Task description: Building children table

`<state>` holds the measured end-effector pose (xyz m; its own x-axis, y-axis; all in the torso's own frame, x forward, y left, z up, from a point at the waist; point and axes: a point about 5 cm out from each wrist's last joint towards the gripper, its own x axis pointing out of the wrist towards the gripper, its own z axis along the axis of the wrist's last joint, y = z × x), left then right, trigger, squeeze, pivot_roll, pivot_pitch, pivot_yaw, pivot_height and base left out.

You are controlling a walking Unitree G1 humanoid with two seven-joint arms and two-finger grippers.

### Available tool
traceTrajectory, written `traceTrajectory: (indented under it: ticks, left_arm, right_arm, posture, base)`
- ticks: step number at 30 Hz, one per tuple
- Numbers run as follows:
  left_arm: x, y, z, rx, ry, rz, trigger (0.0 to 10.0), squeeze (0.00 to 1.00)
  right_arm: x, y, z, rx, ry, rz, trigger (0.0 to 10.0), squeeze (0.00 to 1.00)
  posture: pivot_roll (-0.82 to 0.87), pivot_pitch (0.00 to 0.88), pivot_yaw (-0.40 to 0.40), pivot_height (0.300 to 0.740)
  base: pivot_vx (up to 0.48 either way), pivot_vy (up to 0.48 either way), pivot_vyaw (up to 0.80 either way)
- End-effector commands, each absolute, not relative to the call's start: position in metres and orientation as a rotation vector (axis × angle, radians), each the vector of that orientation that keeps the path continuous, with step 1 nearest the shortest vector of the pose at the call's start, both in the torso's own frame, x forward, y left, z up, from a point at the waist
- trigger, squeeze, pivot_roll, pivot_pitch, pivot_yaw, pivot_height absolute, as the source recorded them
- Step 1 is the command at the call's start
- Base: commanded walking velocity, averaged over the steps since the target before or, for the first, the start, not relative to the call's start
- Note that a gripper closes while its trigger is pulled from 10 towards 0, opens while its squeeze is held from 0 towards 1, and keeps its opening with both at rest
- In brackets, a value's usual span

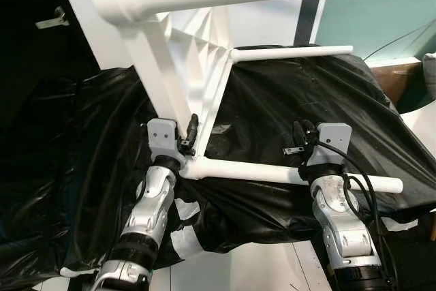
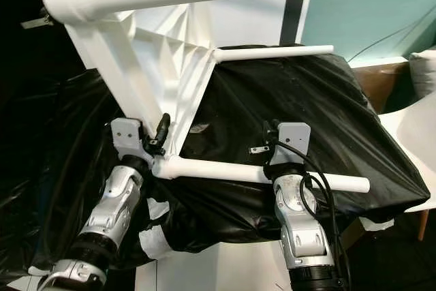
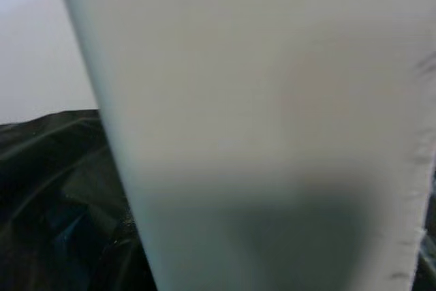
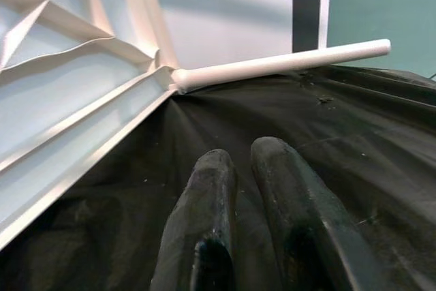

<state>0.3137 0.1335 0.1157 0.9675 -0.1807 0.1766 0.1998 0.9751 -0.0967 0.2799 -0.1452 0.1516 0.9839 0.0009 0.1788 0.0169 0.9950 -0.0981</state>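
White table [image 1: 184, 59] on its side on black sheet [image 1: 327, 100]; white wall [image 1: 266, 22], teal wall [image 1: 381, 15] behind. Left gripper [image 1: 191, 133] at underside, grip unclear. Right gripper [image 4: 252, 202] fingers together, empty, by near leg [image 1: 272, 172].

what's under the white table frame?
Under the white table frame lies crumpled black plastic sheeting, taped at its near edge. Whatever the sheeting covers is hidden.

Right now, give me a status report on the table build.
Left gripper at the white table frame, by the near leg's joint. Right gripper shut, beside near leg, over black plastic sheet. Three legs fitted. Nothing in the way.
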Motion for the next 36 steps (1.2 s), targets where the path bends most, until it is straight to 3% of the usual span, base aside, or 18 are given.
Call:
traceTrajectory:
  ticks: [1,8,28,29,30,31,32,34,35,36]
  left_arm:
    - [0.288,0.161,0.058,-0.180,0.079,-0.066,10.0,0.00]
    - [0.257,0.170,0.051,-0.221,0.048,-0.197,10.0,0.00]
    - [0.237,0.199,0.052,-0.126,-0.017,-0.130,10.0,0.00]
    - [0.235,0.199,0.053,-0.133,-0.024,-0.136,10.0,0.12]
    - [0.234,0.197,0.054,-0.145,-0.034,-0.155,10.0,0.85]
    - [0.234,0.197,0.054,-0.145,-0.034,-0.155,10.0,0.85]
    - [0.234,0.191,0.057,-0.172,-0.045,-0.190,10.0,0.95]
    - [0.234,0.187,0.059,-0.191,-0.052,-0.215,10.0,0.95]
    - [0.235,0.182,0.061,-0.198,-0.058,-0.242,10.0,0.40]
    - [0.235,0.177,0.062,-0.196,-0.061,-0.273,10.0,0.00]
  right_arm:
    - [0.279,-0.144,0.152,-0.090,-0.175,0.001,10.0,0.00]
    - [0.279,-0.146,0.153,-0.097,-0.177,-0.001,10.0,0.00]
    - [0.281,-0.144,0.154,-0.092,-0.176,0.010,10.0,0.00]
    - [0.281,-0.145,0.154,-0.092,-0.176,0.009,10.0,0.00]
    - [0.280,-0.145,0.153,-0.092,-0.174,0.009,10.0,0.00]
    - [0.280,-0.145,0.153,-0.092,-0.174,0.009,10.0,0.00]
    - [0.280,-0.145,0.153,-0.092,-0.173,0.010,10.0,0.00]
    - [0.280,-0.145,0.152,-0.093,-0.172,0.010,10.0,0.00]
    - [0.280,-0.145,0.152,-0.093,-0.171,0.012,10.0,0.00]
    - [0.281,-0.145,0.152,-0.093,-0.172,0.013,10.0,0.00]
  posture:
    - [0.03,0.000,0.025,0.740]
    - [0.03,0.000,0.022,0.740]
    - [0.05,0.000,0.019,0.740]
    - [0.05,0.000,0.018,0.740]
    - [0.05,0.000,0.017,0.740]
    - [0.05,0.000,0.017,0.740]
    - [0.05,0.000,0.016,0.740]
    - [0.05,0.000,0.016,0.740]
    - [0.05,0.000,0.015,0.740]
    - [0.05,0.000,0.016,0.740]
  base:
    - [0.000,0.000,0.00]
    - [0.000,0.000,0.00]
    - [0.000,0.000,0.00]
    - [0.000,0.000,0.00]
    - [0.000,0.000,0.00]
    - [0.000,0.000,0.00]
    - [0.000,0.000,0.00]
    - [0.000,0.000,0.00]
    - [0.000,0.000,0.00]
    - [0.000,0.000,0.00]
